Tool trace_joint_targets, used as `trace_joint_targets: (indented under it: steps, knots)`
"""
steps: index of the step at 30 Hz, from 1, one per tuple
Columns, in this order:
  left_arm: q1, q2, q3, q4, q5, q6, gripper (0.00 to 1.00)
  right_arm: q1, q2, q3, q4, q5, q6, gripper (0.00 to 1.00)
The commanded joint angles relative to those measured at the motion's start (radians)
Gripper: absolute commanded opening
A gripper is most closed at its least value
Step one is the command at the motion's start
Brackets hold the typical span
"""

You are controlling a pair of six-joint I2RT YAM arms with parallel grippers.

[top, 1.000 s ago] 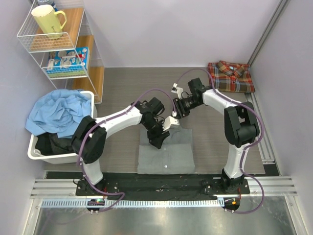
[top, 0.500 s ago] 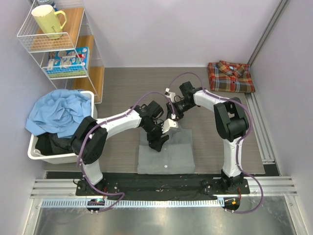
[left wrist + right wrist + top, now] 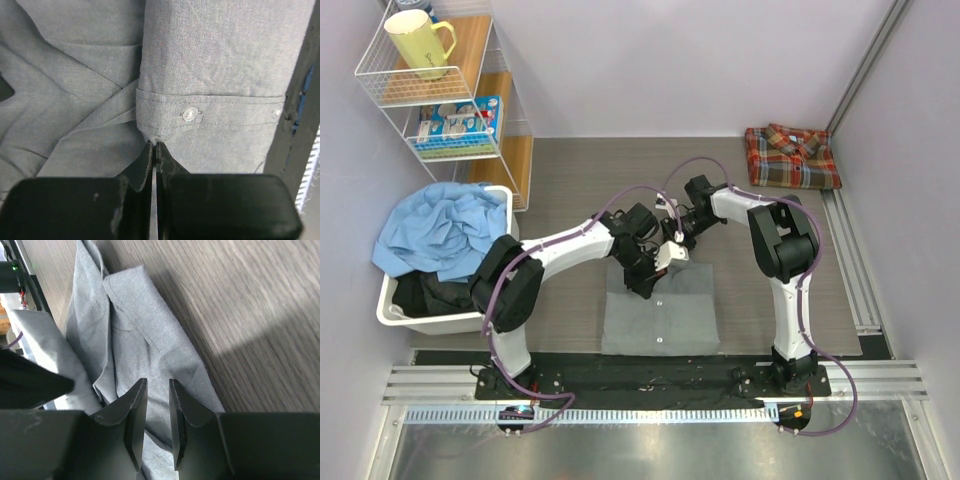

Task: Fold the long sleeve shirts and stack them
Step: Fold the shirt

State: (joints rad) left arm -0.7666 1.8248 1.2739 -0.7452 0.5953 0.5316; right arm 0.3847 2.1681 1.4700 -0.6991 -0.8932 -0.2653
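Note:
The mid-grey shirt [image 3: 660,312] lies part-folded on the wooden table in front of the arms. My left gripper [image 3: 655,270] is over its middle, shut on a folded layer's edge by the placket, which carries a small pale button. My right gripper [image 3: 672,236] hangs just behind it, jaws a narrow gap apart and empty, over the grey cloth [image 3: 150,340] near the shirt's edge [image 3: 156,382]. The plaid shirt [image 3: 792,157] lies folded at the far right corner.
A white bin [image 3: 390,305] with blue and dark clothes stands at the left. A wire shelf [image 3: 440,100] with a yellow mug [image 3: 418,42] stands at the far left. A metal rail [image 3: 855,270] runs along the right edge.
My right gripper has swung left and nearer, from over bare table to the grey shirt's far edge. My left gripper has shut on the folded layer's edge.

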Motion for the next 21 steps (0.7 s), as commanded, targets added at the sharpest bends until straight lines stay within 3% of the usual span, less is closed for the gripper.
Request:
trace_joint_targets:
  steps: [1, 21]
  knots:
    - [0.004, -0.009, 0.088, -0.095, 0.041, 0.025, 0.00, 0.000, -0.013, 0.032, -0.028, 0.008, -0.046, 0.30]
    - [0.099, 0.116, 0.326, -0.201, 0.037, 0.076, 0.00, 0.000, -0.002, 0.081, -0.138, -0.016, -0.144, 0.30]
